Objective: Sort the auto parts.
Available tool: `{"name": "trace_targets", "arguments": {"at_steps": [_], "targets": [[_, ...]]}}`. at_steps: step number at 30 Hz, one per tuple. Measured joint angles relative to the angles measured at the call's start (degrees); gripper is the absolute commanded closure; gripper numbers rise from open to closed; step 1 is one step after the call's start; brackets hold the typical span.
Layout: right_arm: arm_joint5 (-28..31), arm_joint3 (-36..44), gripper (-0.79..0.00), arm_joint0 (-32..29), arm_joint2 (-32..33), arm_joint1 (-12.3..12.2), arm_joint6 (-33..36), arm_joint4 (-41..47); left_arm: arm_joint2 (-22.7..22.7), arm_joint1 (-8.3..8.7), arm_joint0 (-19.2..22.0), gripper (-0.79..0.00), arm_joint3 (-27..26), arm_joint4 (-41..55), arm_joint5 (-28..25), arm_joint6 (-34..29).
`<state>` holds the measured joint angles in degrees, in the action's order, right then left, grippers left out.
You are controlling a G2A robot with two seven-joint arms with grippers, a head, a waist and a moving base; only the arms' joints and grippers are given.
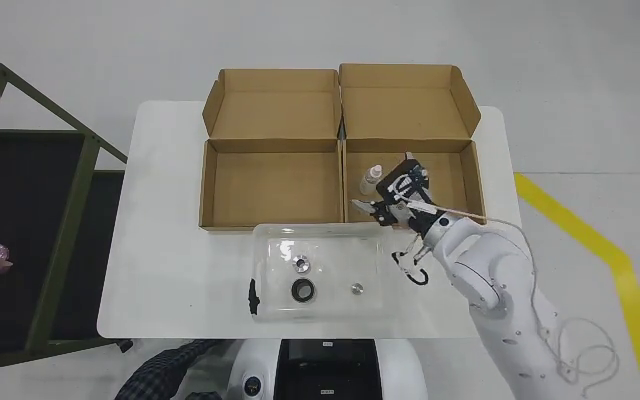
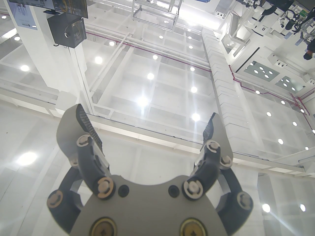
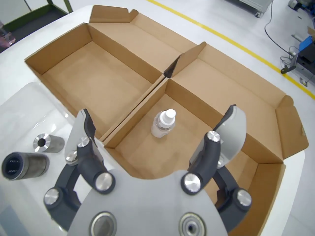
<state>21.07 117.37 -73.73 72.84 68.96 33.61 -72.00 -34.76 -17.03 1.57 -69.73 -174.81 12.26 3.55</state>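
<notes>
A clear plastic tray (image 1: 270, 240) at the table's front holds a silver cylinder (image 1: 300, 265), a black ring-shaped bearing (image 1: 303, 290) and a small silver piece (image 1: 356, 289). A small black part (image 1: 253, 295) lies at its left edge. Behind it stand two open cardboard boxes. The left box (image 1: 272, 188) is bare inside, while the right box (image 1: 445, 190) holds a white bottle (image 1: 372, 178) (image 3: 163, 124). My right gripper (image 1: 385, 192) (image 3: 159, 111) hangs open and empty over the right box's near wall. My left gripper (image 2: 146, 114) points up at the ceiling, open and empty.
The right wrist view has the silver cylinder (image 3: 48, 143) and the dark bearing (image 3: 24, 165) lying beside my right gripper. A dark green rack (image 1: 60, 230) stands left of the white table (image 1: 165, 200). A yellow floor line (image 1: 580, 230) runs to the right.
</notes>
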Motion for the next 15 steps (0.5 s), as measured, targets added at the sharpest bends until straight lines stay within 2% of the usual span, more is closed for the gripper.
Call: {"name": "trace_targets", "arguments": {"at_steps": [5,15], "targets": [[11.4,5.0,-0.785,-4.0,0.2,-0.9,3.6,6.0,0.0,0.0,0.0,-0.785,0.0,0.0,0.0,0.0],[23.1,9.8,-0.785,-10.3,-2.0,-2.5,7.4,1.9,0.0,0.0,0.0,-0.785,0.0,0.0,0.0,0.0]]}}
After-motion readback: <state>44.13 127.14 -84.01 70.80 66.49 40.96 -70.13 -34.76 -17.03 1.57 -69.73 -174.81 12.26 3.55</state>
